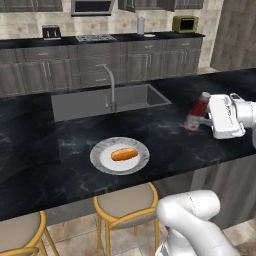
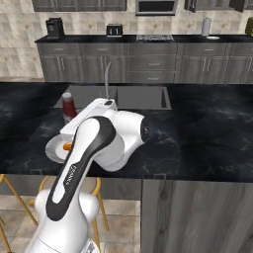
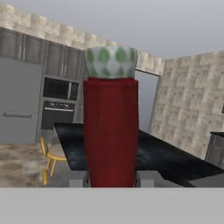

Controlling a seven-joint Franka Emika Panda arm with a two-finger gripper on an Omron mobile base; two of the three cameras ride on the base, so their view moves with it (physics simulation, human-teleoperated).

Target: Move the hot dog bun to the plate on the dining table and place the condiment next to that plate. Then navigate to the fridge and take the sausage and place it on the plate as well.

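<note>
Hand [image 1: 196,120] pinching my ketchup bottle [image 1: 198,111] upright near the desk's [image 1: 40,145] right end; the plate [image 1: 120,155] with its bun [image 1: 124,154] lies leftward.

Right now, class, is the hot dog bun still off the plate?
No: the hot dog bun lies on the plate's white centre.

You can read one marking — "FRANKA" in white letters running along the arm link's black band. Nothing else carries legible text — not even the condiment [image 3: 110,131].
</note>
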